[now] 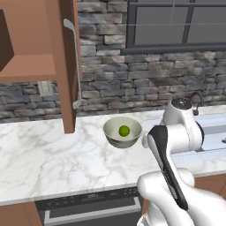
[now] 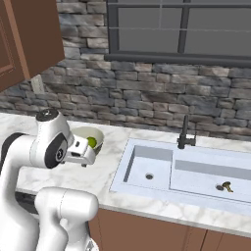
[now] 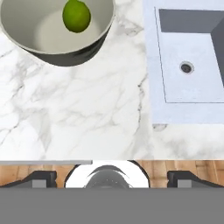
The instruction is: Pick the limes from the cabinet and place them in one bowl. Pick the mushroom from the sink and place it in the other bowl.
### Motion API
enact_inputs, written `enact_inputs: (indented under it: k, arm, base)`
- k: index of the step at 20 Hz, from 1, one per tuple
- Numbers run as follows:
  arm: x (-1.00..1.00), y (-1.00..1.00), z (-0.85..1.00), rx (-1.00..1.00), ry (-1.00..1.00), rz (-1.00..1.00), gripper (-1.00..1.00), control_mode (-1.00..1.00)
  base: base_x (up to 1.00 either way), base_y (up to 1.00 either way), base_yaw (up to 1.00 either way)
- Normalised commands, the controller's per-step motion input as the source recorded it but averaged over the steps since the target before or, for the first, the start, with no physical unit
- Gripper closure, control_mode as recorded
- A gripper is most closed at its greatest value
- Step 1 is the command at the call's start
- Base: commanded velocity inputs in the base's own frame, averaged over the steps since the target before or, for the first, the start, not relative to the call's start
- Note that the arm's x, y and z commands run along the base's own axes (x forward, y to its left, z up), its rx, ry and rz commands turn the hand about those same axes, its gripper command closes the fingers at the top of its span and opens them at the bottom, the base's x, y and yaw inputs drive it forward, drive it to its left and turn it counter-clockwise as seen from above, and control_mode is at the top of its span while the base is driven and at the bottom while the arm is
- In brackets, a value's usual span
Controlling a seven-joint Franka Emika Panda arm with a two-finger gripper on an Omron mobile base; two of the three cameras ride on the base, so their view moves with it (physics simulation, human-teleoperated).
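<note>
Marble worktop (image 3: 87, 109) lies directly under the hand, between the bowl (image 1: 122, 132) and the sink (image 2: 186, 171). One lime (image 1: 124, 130) rests inside the bowl. The cabinet (image 1: 35, 57) stands open above the worktop; no second lime is visible on its shelf from these angles. A small brown object, judged to be the mushroom (image 2: 226, 186), lies by the drain of the right basin.

Risks from this position:
- The folded arm sits just beside the bowl. A swing toward the cabinet or the sink may clip the rim and shift the bowl or roll the lime out.
- The open cabinet door (image 1: 70, 66) hangs near the reach path and may be struck.
- The mushroom is small and lies low near the basin wall, so a grasp may slip or the fingers may hit the basin.

Jaws: the tips show at the far edges of the hand view, set wide apart, holding nothing and touching nothing.
</note>
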Motion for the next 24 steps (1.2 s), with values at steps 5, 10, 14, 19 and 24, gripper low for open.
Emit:
enact_inputs:
  k: [5, 10, 14, 19, 24]
  arm:
    - [-0.04, 0.0, 0.0, 0.0, 0.0, 0.0, -1.0, -1.0]
    - [0.0, 0.03, 0.0, 0.0, 0.0, 0.0, -1.0, -1.0]
    - [-0.1, 0.03, -0.01, 0.0, -0.01, 0.0, -1.0, 1.0]
    - [0.0, 0.0, 0.0, 0.0, 0.0, 0.0, -1.0, 1.0]
    - [0.0, 0.0, 0.0, 0.0, 0.0, 0.0, -1.0, 1.0]
  base:
    - [0.0, 0.0, 0.0]
    - [0.0, 0.0, 0.0]
    - [-0.1, 0.0, 0.0]
    - [-0.46, 0.02, 0.0]
    - [-0.49, 0.16, 0.0]
